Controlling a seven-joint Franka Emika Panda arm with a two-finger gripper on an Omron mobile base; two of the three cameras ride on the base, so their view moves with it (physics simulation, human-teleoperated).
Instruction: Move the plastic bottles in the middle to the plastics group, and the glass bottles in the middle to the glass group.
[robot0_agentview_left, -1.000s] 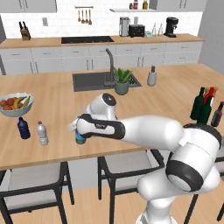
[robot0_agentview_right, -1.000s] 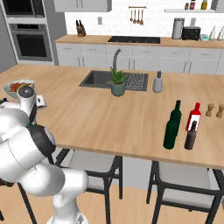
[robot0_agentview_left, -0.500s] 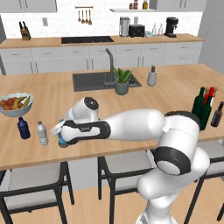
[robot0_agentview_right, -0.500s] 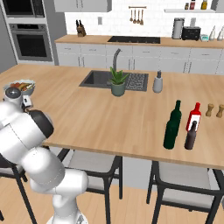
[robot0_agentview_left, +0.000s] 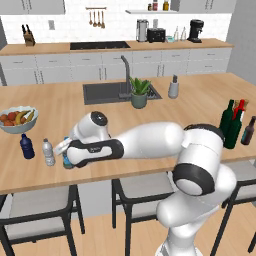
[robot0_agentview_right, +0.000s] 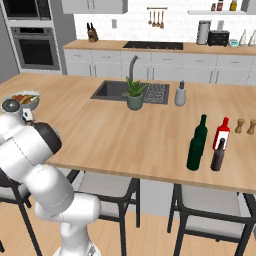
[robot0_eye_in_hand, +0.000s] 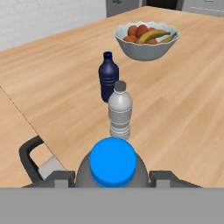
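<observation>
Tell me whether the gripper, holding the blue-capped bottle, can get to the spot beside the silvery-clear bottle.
Probably yes: the gripper is shut on the blue-capped bottle, and bare counter lies beside the silvery-clear bottle.

A wooden island counter (robot0_agentview_left: 200, 95) with a sink (robot0_agentview_left: 102, 92), grey cabinets (robot0_agentview_left: 50, 67) behind, stools (robot0_agentview_left: 137, 187) below.

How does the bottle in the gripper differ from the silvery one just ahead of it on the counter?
The held water bottle has a bright blue cap; the silvery bottle has a grey one. The water bottle sits between the fingers of the gripper; the silvery bottle stands free on the counter, with the navy bottle just beyond it. Both are small and upright.
</observation>
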